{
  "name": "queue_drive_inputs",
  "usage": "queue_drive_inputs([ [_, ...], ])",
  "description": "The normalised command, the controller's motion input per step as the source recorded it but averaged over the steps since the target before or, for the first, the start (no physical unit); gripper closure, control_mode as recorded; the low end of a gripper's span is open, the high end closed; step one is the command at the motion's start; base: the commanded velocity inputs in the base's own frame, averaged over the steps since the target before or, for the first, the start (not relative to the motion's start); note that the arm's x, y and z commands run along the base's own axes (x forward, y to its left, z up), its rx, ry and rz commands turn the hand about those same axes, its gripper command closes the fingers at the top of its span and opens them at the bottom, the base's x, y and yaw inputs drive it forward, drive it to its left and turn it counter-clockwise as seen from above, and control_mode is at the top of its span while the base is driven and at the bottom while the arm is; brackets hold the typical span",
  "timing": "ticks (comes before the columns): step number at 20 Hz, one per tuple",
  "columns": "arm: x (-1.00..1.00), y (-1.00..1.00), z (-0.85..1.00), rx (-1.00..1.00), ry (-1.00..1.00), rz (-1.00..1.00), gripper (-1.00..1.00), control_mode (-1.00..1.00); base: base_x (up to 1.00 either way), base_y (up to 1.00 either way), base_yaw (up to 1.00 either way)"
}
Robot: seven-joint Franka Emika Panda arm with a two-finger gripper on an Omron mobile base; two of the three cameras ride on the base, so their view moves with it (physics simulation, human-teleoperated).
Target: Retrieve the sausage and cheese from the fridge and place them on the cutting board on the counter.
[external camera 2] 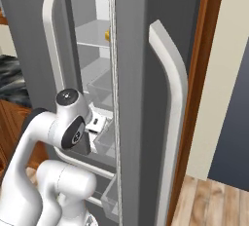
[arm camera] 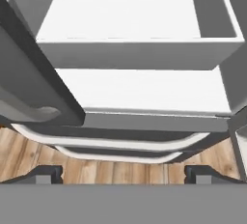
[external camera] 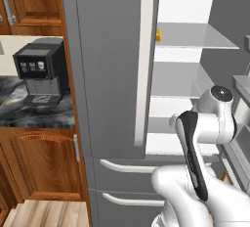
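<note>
A: While the right-hand door stands swung open, what does the fridge (external camera: pixel 112 74) present?

B: Its grey left door is closed, with a long white handle (external camera: pixel 143 64); white shelves (external camera: pixel 193 42) are exposed behind the open door, and two lower drawers (external camera: pixel 122 182) with curved white handles sit below.

A: What lies to the left of the fridge?

B: The counter (external camera: pixel 34 113), dark marbled stone over reddish-brown cabinets, carrying a black coffee machine (external camera: pixel 41 72).

A: Where is the gripper (arm camera: pixel 123 172), and what is its state?

B: It faces the lower shelves in the hand view, its two fingertips (arm camera: pixel 46 174) spread to full width with nothing between them.

A: And the cheese (external camera: pixel 158 35)?

B: A small yellow-orange piece at the front left edge of an upper shelf. The sausage cannot be made out.
</note>
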Motion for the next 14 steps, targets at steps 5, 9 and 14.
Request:
queue_drive_inputs([
  [5, 0.34, 0.17, 0.52, 0.0, -0.21, 0.2, -1.0, -1.0, 0.0, 0.0, 0.0],
  [9, 0.31, 0.0, 0.43, -0.1, -0.3, 0.13, -1.0, -1.0, 0.0, 0.0, 0.0],
  [14, 0.36, 0.0, 0.54, -0.17, -0.17, 0.0, -1.0, -1.0, 0.0, 0.0, 0.0],
])
